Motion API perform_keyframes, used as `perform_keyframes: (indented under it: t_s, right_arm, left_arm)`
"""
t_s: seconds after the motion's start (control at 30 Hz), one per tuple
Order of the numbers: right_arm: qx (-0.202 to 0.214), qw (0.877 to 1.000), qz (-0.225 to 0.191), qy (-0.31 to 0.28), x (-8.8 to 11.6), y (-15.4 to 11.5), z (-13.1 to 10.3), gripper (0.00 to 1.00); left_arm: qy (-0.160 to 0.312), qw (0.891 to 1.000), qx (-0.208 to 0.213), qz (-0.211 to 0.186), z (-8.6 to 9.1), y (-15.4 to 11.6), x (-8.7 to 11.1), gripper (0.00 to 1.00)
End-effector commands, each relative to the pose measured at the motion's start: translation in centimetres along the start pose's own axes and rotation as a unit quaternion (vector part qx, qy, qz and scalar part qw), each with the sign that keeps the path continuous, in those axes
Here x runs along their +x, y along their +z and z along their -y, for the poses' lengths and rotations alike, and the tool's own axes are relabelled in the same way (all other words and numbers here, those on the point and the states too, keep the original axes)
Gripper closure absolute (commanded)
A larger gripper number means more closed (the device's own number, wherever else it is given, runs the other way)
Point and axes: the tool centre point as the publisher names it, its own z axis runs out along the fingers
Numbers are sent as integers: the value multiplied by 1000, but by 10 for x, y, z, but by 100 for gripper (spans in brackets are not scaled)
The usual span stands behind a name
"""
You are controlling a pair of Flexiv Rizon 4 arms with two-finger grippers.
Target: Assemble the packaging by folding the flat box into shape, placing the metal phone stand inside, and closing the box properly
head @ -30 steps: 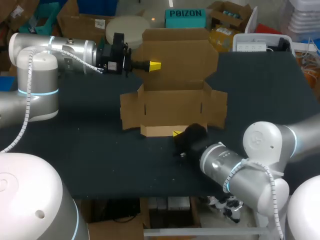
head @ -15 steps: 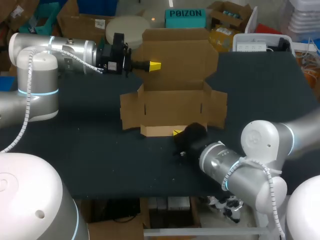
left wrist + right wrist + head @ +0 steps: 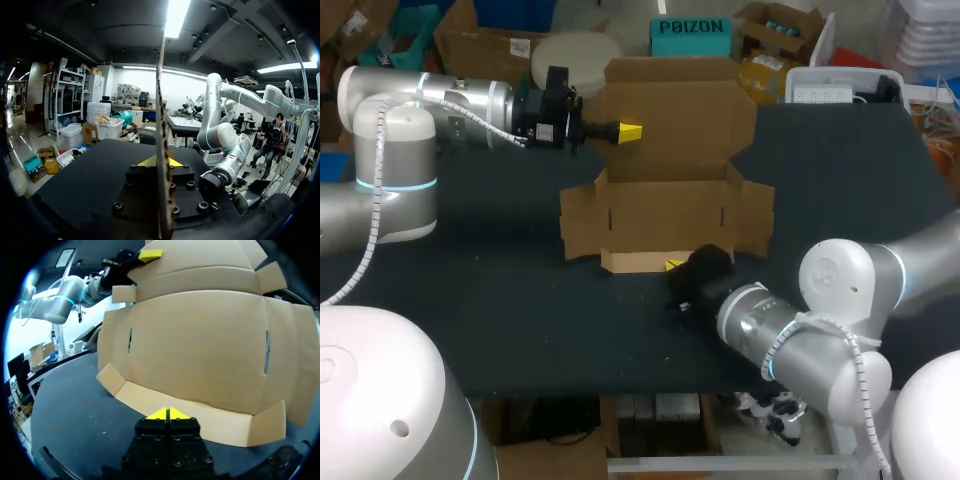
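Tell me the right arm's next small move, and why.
Probably nudge the right claw forward and up to fold the front flap. Its closed tips sit at that flap's edge, the flap lies low on the table, and the left claw grips the raised back panel of the cardboard box.

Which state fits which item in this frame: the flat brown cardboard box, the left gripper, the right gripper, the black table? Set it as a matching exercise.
1. flat brown cardboard box
2. left gripper
3. right gripper
4. black table

A. jaws shut, empty, at the box's near flap
B. jaws clamped on the box's far panel
C. bears the box
D. partly folded, not yet fully shaped

Pairs: 1-D, 2-B, 3-A, 4-C.
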Motion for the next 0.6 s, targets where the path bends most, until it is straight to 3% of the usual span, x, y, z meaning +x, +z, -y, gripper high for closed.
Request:
perform_keyframes:
  t_s: [0.03, 0.27, 0.6]
  right_arm:
    - [-3, 1000, 1, 0, 0, 6, 6, 100]
    - [-3, 1000, 1, 0, 0, 6, 6, 100]
    - [-3, 1000, 1, 0, 0, 6, 6, 100]
  left_arm:
    - [0, 1000, 0, -1, 0, -1, 0, 100]
    - [-1, 1000, -1, -3, 0, 1, 2, 100]
    - [-28, 999, 8, -12, -17, 4, 33, 100]
